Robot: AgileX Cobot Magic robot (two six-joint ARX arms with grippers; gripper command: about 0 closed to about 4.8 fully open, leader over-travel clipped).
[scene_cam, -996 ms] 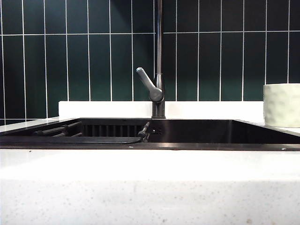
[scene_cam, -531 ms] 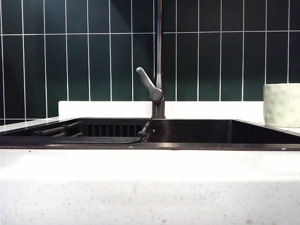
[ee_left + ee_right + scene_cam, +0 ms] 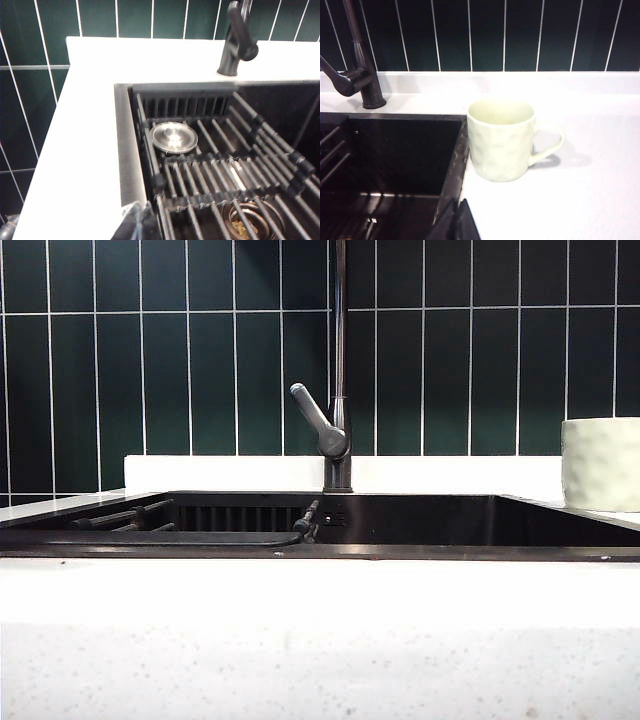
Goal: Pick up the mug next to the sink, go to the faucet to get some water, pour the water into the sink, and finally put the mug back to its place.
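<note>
Wall behind the sink (image 3: 420, 525) is clad in dark green glossy vertical tiles (image 3: 470, 380) with white grout. White speckled surface (image 3: 320, 640) is seen around the black rectangular sink. Ribbed dark rack (image 3: 225, 165) and round steel strainer lid (image 3: 174, 137) lie inside the sink. Slim dark faucet (image 3: 338, 390) is mounted behind the sink, grey lever angled. Dimpled pale mug (image 3: 501, 140) stands upright just beside the sink rim, handle away from the sink. Left gripper (image 3: 137, 222) is held over the sink's edge, right gripper (image 3: 456, 222) near the mug; both jaws are closed, nothing held.
</note>
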